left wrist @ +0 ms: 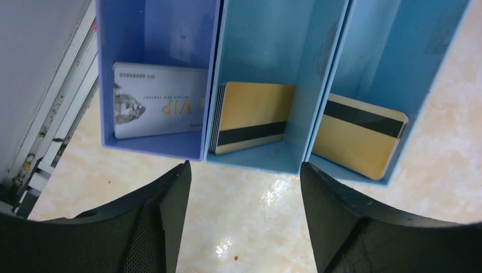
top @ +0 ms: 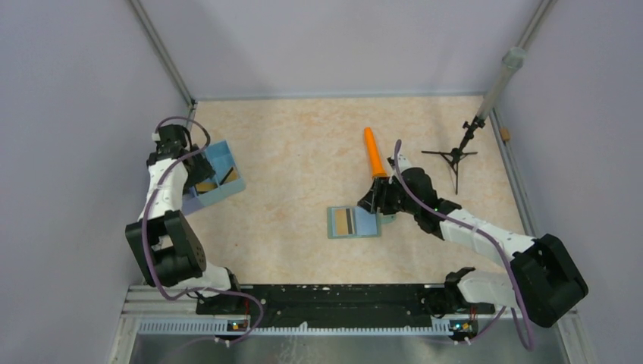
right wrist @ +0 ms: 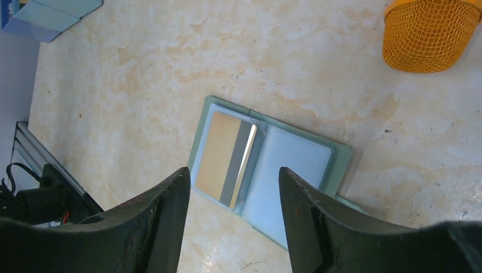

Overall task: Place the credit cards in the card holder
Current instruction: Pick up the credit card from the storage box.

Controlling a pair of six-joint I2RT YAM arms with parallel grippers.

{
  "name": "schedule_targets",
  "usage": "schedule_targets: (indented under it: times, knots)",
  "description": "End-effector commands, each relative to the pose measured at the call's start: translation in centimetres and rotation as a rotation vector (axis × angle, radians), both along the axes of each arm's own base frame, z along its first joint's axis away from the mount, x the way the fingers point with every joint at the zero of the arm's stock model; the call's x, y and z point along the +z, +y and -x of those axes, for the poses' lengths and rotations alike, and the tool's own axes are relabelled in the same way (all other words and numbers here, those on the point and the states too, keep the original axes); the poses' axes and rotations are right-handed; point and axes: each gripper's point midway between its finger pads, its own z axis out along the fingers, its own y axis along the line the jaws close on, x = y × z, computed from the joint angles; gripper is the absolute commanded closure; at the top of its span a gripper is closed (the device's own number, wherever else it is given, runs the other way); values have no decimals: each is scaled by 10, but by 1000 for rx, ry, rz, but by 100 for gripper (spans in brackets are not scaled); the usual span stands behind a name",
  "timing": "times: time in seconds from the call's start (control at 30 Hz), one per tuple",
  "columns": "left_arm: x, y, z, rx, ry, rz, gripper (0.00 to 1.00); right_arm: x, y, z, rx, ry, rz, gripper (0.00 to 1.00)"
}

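Beige marbled worktop (top: 288,144) with two arms at work. At far left stands a blue tray (left wrist: 318,74) of three compartments. Seen from the left wrist, its left compartment holds a silver-white card (left wrist: 159,102) printed "VIP", its middle compartment holds a stack of gold cards (left wrist: 253,116) with a dark stripe, and its right compartment holds a single gold striped card (left wrist: 358,136). The left end effector (left wrist: 244,170) hangs just in front of the middle compartment. Its two fingers are spread apart, with nothing between them and touching no card.

Near the centre of the worktop the grey-green wallet (right wrist: 301,153) lies unfolded and flat, pale blue inside. One gold card (right wrist: 219,156) with a dark stripe sits in the left half as the right wrist sees it; the other half is bare. The right end effector (right wrist: 233,173) is over the wallet, fingers parted and gripping nothing. It does not touch the wallet.

An orange mesh cylinder (right wrist: 429,34) lies just beyond the wallet, and a small black tripod (top: 453,155) stands towards the far right.
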Motion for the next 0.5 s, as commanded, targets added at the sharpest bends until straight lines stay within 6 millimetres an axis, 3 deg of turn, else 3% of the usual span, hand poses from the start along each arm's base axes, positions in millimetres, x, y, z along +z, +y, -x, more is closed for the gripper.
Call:
schedule_targets:
  times: [0.0,0.27,0.47]
  knots:
    - [2,18,-18,0,8,-42,27,18,0,-5,6,-66,-51,42]
    - [-25,37,-14,37,101,-72,30,19,-5,-4,-7,-56,-70,43]
    - [-40,33,-23,2,112,-10,32,20,-3,-2,0,-50,-92,43]
